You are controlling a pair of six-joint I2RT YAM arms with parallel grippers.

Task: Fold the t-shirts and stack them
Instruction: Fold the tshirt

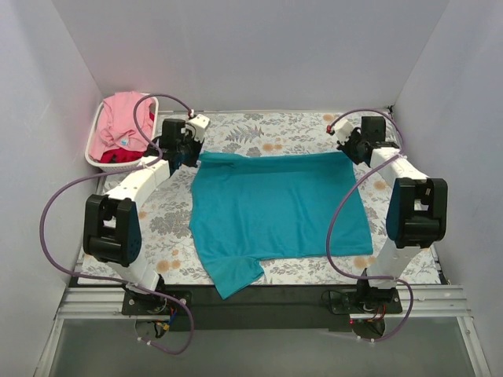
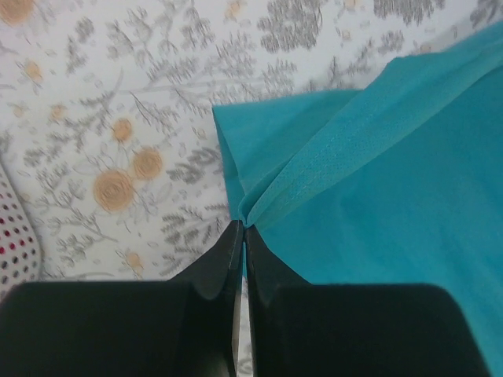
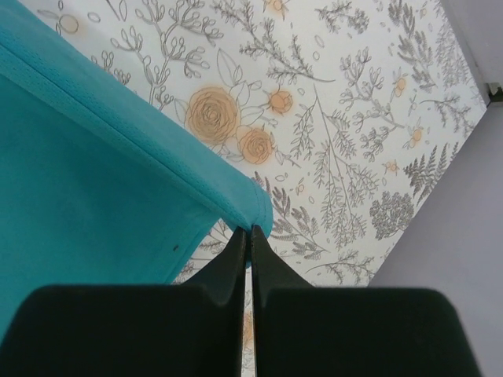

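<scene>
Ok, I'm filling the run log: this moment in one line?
teal t-shirt: spread out | left gripper: shut on far-left corner | right gripper: shut on far-right corner | pink t-shirt, red t-shirt: in basket

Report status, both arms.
Left jaws, right jaws shut on teal t-shirt far corners. Shirt spread out, far edge lifted. Pink t-shirt in basket. Nothing blocking.

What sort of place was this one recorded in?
Likely a lab test booth: plain white walls around a floral tablecloth, left arm and right arm bolted to a metal rail.

left end effector [image 2: 242, 228]: clamped, far forward | right end effector [image 3: 250, 229]: clamped, far forward
</scene>
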